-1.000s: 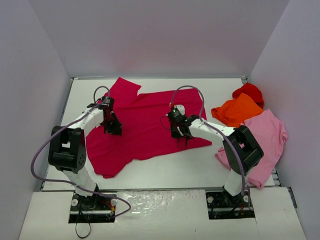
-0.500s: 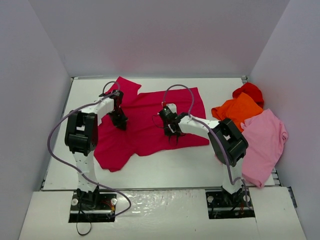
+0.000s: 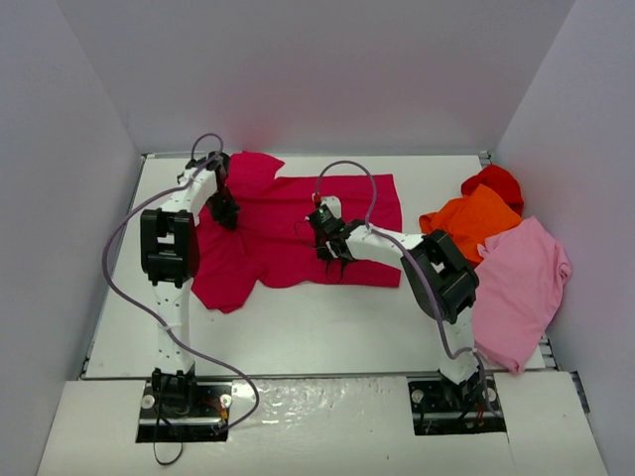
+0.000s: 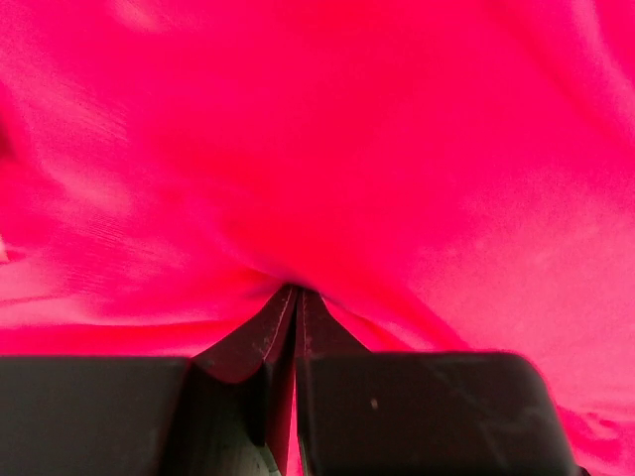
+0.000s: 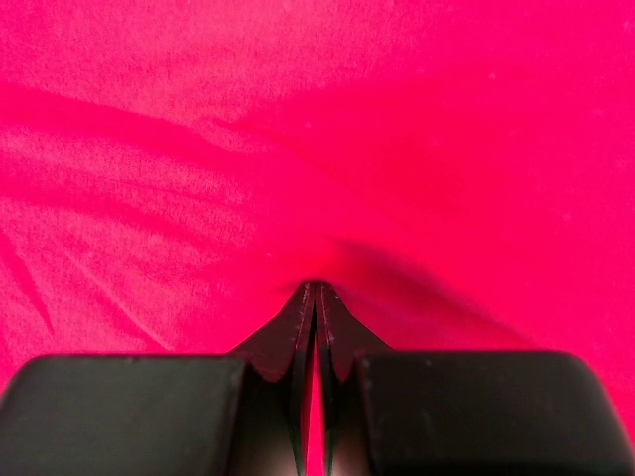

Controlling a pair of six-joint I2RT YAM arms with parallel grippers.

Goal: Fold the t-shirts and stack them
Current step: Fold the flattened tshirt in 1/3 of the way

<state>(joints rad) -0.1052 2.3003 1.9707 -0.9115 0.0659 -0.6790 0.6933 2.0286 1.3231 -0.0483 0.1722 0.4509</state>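
Note:
The large crimson-magenta t-shirt (image 3: 283, 223) lies rumpled across the middle of the table. My left gripper (image 3: 224, 210) is shut on a pinch of its cloth near the left sleeve. My right gripper (image 3: 332, 250) is shut on its cloth close to the near hem. In the left wrist view crimson cloth (image 4: 327, 149) fills the frame and puckers at the closed tips of that gripper (image 4: 296, 291). The right wrist view shows the same cloth (image 5: 298, 119) drawn into the closed tips there (image 5: 316, 287). Orange (image 3: 474, 216), red (image 3: 496, 181) and light pink (image 3: 521, 278) t-shirts lie bunched at the right.
White walls (image 3: 60, 198) enclose the table on three sides. The pink t-shirt hangs over the table's right near corner. Light purple cables (image 3: 342, 174) loop above both arms. Bare table top (image 3: 317, 327) lies between the crimson t-shirt and the arm bases.
Both grippers have moved toward the back wall with the crimson cloth still pinched. The t-shirt's near edge and left lobe have been dragged away from the arm bases.

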